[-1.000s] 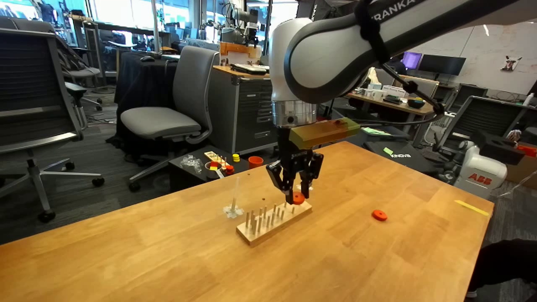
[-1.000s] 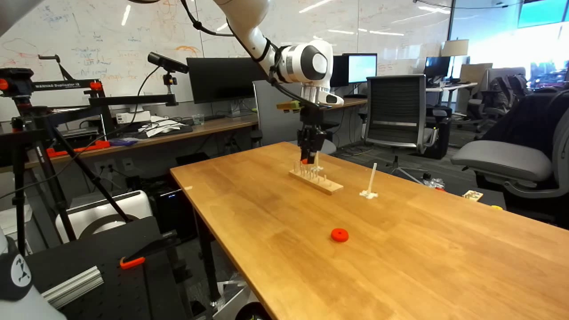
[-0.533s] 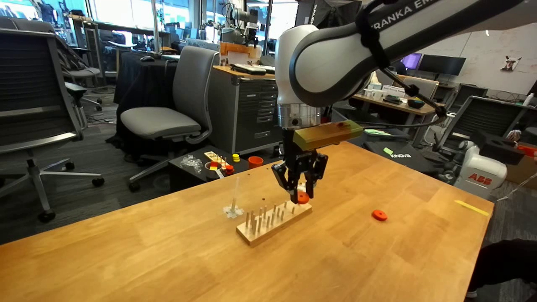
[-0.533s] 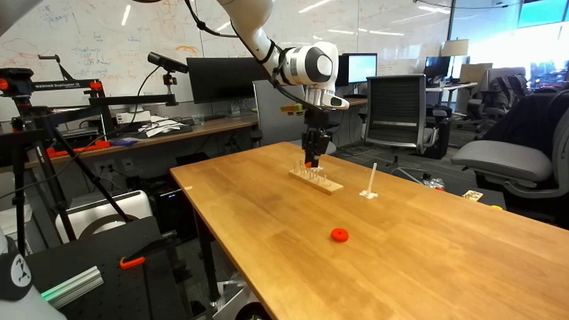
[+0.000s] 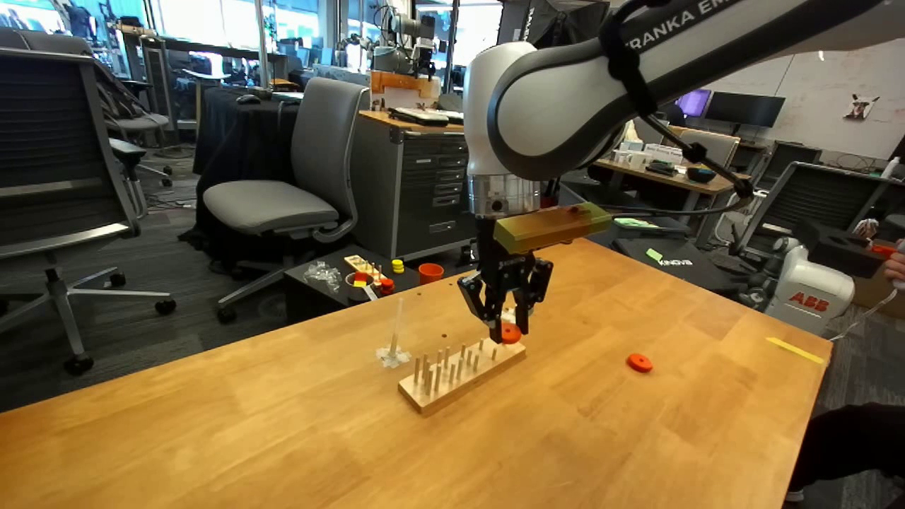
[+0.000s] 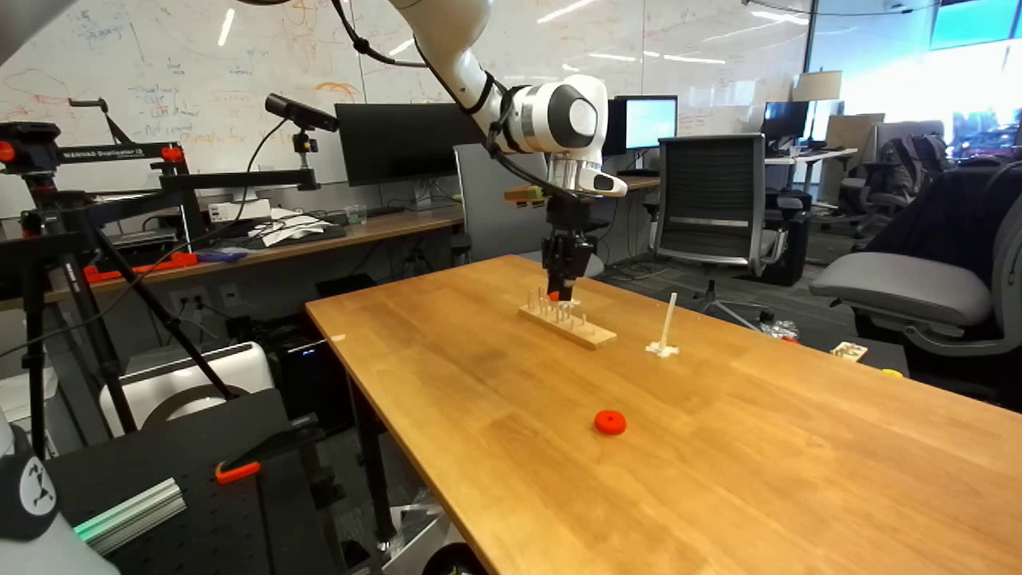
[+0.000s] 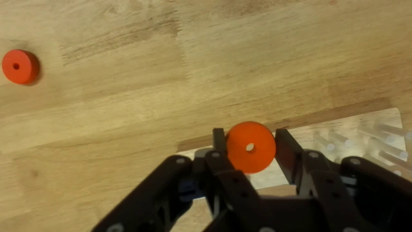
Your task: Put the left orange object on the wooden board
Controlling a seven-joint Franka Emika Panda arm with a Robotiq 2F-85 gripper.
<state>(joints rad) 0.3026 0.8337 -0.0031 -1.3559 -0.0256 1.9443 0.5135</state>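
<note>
Delivery pending: orange disc [image 7: 260, 149] held over wooden board [image 5: 459, 386]

At the left, in an exterior view, a thin post [image 5: 394, 331] stands in a patch of clear tape [image 5: 392, 358], presumably stuck down so that it cannot tip. Right of it lies the wooden board, its pegs [image 7: 341, 139] crowding the left end; the right end offers more bare wood, which may be why the orange disc hangs over it. There the gripper [image 5: 509, 332] pinches the disc from both sides, drawn in to its width, leaving the hole clear, a sensible hold if a peg is meant to pass through. Whether the disc is level or touches a peg, I cannot tell. Well apart to the right, a redder disc [image 5: 640, 363] lies on the tabletop [image 5: 608, 438], probably because the task wants only the left piece.

Against a second ago, gripper and orange disc sit a touch farther right in both exterior views; against half a second ago they match, which suggests a pause for lining up. At the right edge, a person's hand [image 5: 896, 268] has come into view.
</note>
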